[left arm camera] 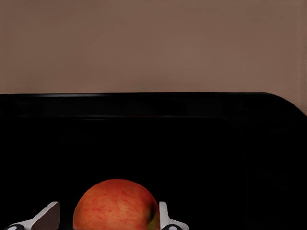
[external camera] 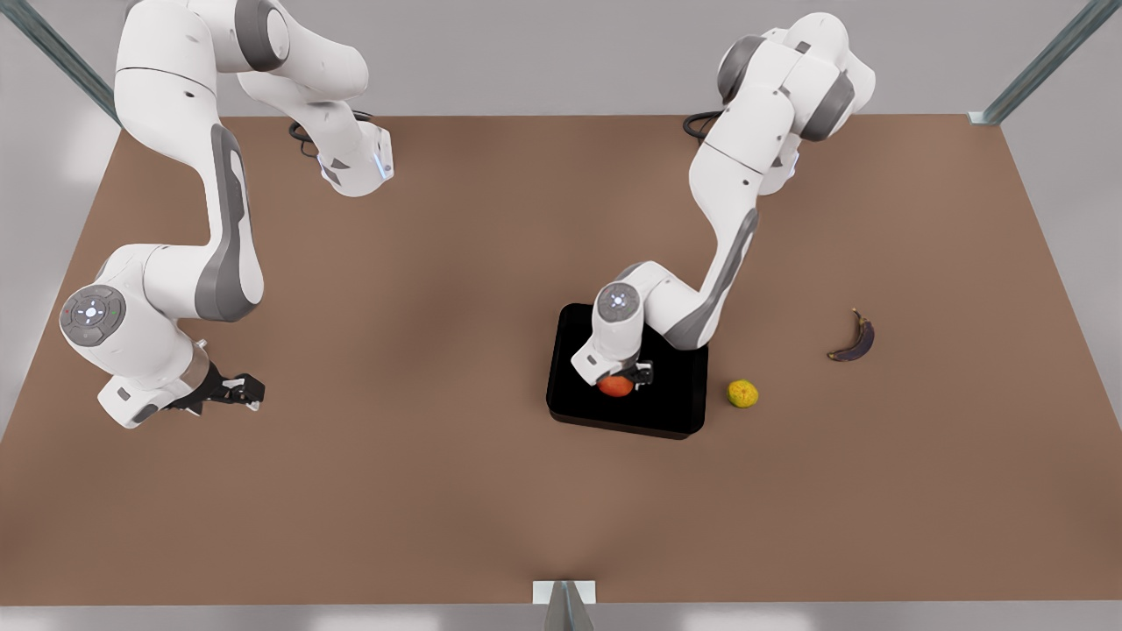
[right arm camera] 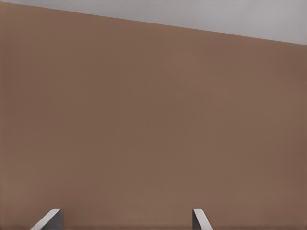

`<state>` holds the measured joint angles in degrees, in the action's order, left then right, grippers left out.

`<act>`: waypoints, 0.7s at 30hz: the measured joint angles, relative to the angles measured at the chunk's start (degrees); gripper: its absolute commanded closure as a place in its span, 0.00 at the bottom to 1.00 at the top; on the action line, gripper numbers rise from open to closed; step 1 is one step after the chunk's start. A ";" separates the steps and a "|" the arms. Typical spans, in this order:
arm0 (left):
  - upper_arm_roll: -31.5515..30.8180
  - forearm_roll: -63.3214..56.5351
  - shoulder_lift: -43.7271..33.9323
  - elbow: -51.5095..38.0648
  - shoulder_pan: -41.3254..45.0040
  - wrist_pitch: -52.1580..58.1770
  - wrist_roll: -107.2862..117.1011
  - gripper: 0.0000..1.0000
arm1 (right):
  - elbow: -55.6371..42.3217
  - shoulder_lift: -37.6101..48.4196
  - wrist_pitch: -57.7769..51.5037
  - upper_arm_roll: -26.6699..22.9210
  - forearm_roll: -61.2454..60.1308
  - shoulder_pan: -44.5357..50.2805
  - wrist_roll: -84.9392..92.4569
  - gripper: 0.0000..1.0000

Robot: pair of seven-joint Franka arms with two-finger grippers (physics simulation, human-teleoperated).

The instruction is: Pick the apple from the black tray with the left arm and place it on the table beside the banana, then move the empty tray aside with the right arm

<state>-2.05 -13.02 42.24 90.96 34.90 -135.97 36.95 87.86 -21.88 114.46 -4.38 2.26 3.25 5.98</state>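
Note:
The red-orange apple (external camera: 615, 386) (left arm camera: 115, 206) lies in the black tray (external camera: 675, 407) (left arm camera: 201, 143), toward the tray's near side in the front view. My left gripper (external camera: 624, 379) (left arm camera: 109, 205) is lowered over it, open, one finger on each side. One finger is close against the apple and a gap remains at the other. The dark banana (external camera: 855, 340) rests on the brown table (external camera: 438, 307) at the front view's right. My right gripper (external camera: 250, 390) (right arm camera: 125, 211) waits open above bare table at the front view's left.
A bumpy yellow-green fruit (external camera: 742, 393) sits on the table between the tray and the banana, just off the tray's corner. Metal frame posts stand at the table's far corners, and a small bracket (external camera: 565, 594) is at the near edge.

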 measured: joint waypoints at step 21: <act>0.57 -1.14 -7.45 2.23 -2.30 3.50 4.48 0.19 | -0.02 -0.06 0.00 0.09 0.08 0.06 0.02 0.00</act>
<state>-1.48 -14.16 34.78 93.19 32.59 -132.46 41.43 87.85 -21.95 114.46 -4.29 2.34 3.31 6.00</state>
